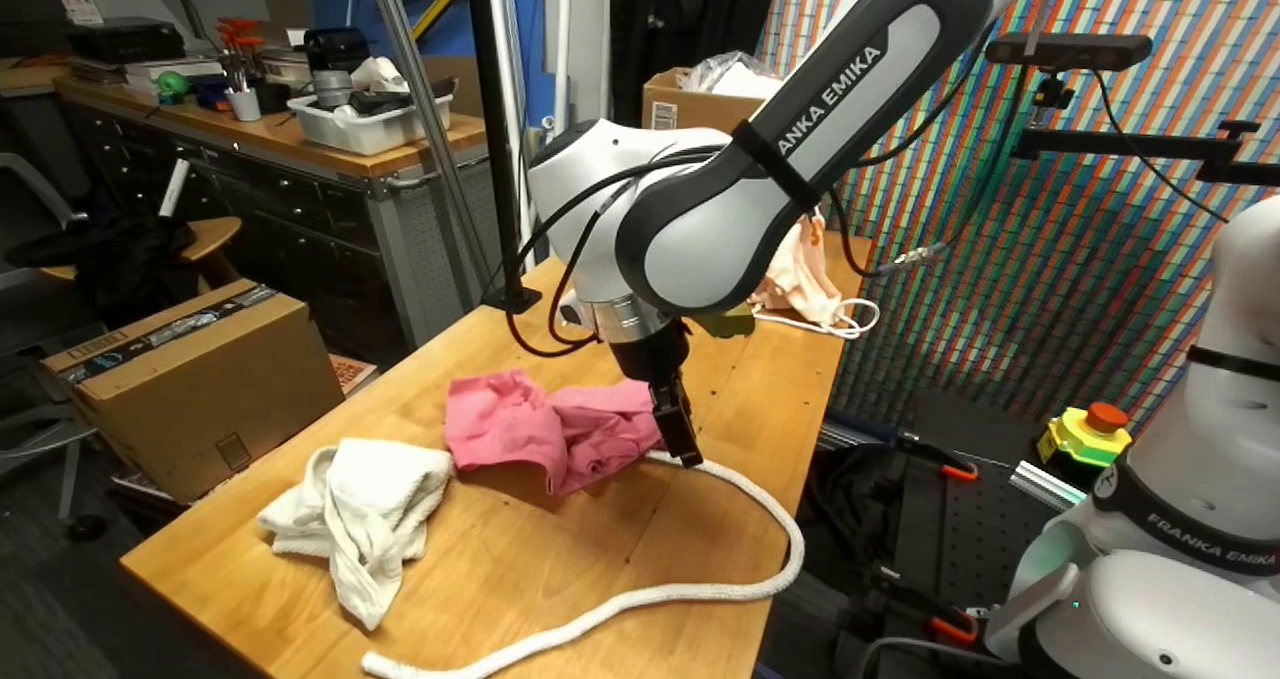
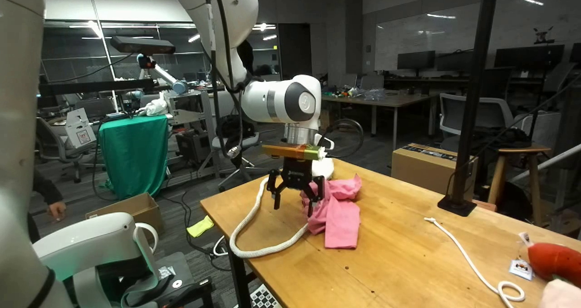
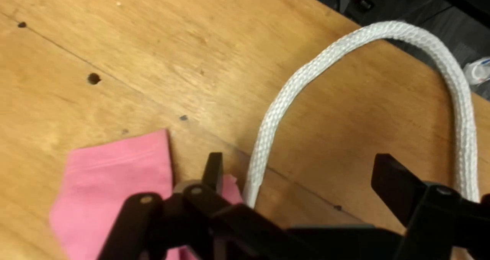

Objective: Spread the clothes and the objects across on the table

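A: How are we finding the jaws?

B: We are finding them spread wide and pointing down; in the wrist view the white rope (image 3: 383, 30) and the worktop (image 3: 325, 149) are showing between their tips.

A: Where are we placing the pink cloth (image 1: 545, 431)?

B: We are placing it right beside the jaws in both exterior views, crumpled; in the wrist view they are covering part of it. Whether they are touching it, the views are not letting us tell.

A: Are we tracing the white rope?

B: We are. Starting by the pink cloth, beside the jaws, it is curving past the worktop's edge and back; in an exterior view its far end is lying well apart from them.

A: What are we logging farther from the jaws?

B: In an exterior view we are logging a white cloth (image 1: 370, 499), bunched on the pink cloth's side of them but farther off, and, beyond them, a peach cloth (image 1: 803, 277), partly hidden. Well to their right in an exterior view, a red object (image 2: 556, 260) is lying near a looped white cord (image 2: 470, 263).
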`<state>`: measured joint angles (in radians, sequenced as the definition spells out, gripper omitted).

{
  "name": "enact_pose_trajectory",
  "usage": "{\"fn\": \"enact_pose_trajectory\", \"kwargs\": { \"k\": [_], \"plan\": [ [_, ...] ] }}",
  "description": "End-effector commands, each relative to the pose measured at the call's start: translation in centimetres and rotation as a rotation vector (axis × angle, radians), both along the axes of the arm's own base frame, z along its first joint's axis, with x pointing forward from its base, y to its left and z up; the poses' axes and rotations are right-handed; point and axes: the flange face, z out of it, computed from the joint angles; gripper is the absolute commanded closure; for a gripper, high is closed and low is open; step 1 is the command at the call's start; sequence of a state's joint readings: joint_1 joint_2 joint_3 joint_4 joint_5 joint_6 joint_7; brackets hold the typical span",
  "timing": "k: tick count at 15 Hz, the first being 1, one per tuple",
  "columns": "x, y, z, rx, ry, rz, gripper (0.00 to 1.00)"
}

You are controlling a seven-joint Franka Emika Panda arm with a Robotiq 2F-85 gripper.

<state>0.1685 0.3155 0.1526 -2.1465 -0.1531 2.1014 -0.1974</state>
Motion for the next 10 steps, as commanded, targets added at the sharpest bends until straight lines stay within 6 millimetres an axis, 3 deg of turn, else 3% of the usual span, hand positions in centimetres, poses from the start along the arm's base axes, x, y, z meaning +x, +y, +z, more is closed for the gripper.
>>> {"fn": "enact_pose_trajectory", "kwargs": {
  "k": [1, 10],
  "plan": [
    [0.3, -1.0, 1.5, 0.004, -0.148, -0.079, 0.0],
    [2.4, -0.8, 0.8, -0.005, -0.473, -0.209, 0.0]
  ]
}}
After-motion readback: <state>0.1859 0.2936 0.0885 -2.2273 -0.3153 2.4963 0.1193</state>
